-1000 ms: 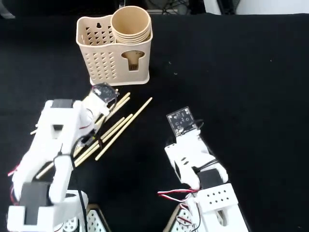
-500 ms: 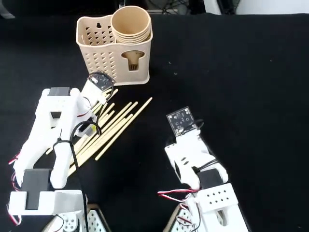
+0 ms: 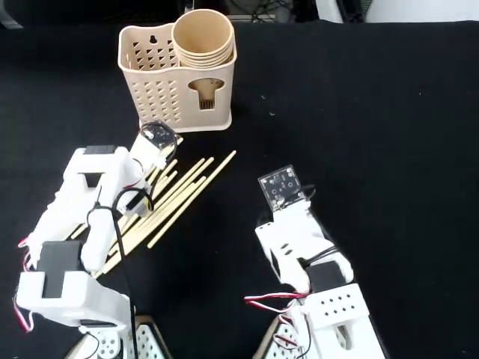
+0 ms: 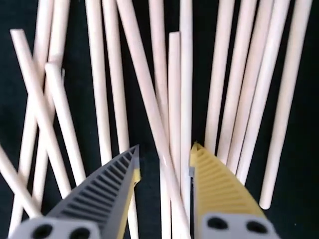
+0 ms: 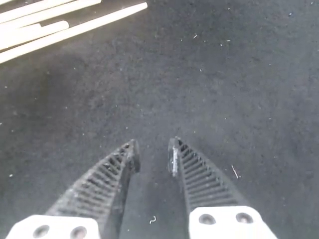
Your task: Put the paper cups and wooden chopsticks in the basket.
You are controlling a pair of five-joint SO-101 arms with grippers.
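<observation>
So the left claw (image 4: 165, 148) is down right over the pile of chopsticks (image 3: 176, 194) on the black table (image 3: 374, 112). Its jaws are spread open, one grey and one yellow. From the wrist cam, a couple of sticks run straight through the gap between them, and more sticks fan out on both sides of the claw. It isn't clamped on anything, as far as I can see. The sticks are a loose bunch, mostly running the same way, with a few crossed over each other on the grey jaw's side.

The basket (image 3: 161, 90) stands upright just past the left claw, near the far ends of the sticks. The cups (image 3: 203, 34) are a nested stack already sitting in it, in the compartment on the right claw's side.

The right claw (image 5: 153, 144) hangs over bare table with its jaws a little apart and nothing between them. The nearest stick ends lie ahead of it, off toward the left arm's side, and they're clear of the claw. The basket is further out the same way.
</observation>
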